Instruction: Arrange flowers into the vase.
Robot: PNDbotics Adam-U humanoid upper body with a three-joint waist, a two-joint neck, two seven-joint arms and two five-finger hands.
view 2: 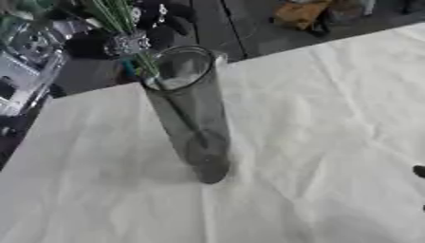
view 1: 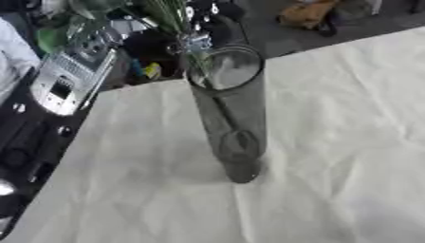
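White-clothed table (view 1: pixel 332 142), one tall glass vase (view 1: pixel 232 118), green stems (view 2: pixel 124 28) inside; hand fingers' state indiscernible.

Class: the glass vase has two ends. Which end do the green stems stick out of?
The open top rim of the vase: green stems rise from it. The other end, its base, stands on the white cloth.

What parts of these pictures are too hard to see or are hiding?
- Flower heads: the green stems run off the top edge in both views, so no blooms show.
- Hand by the stems: blurred; whether it holds them cannot be told.
- Dark shape at the right eye view's right edge: cut off, unidentifiable.
- Inside the vase: blur hides whether there is water.
- Clutter beyond the table: too blurred to name.
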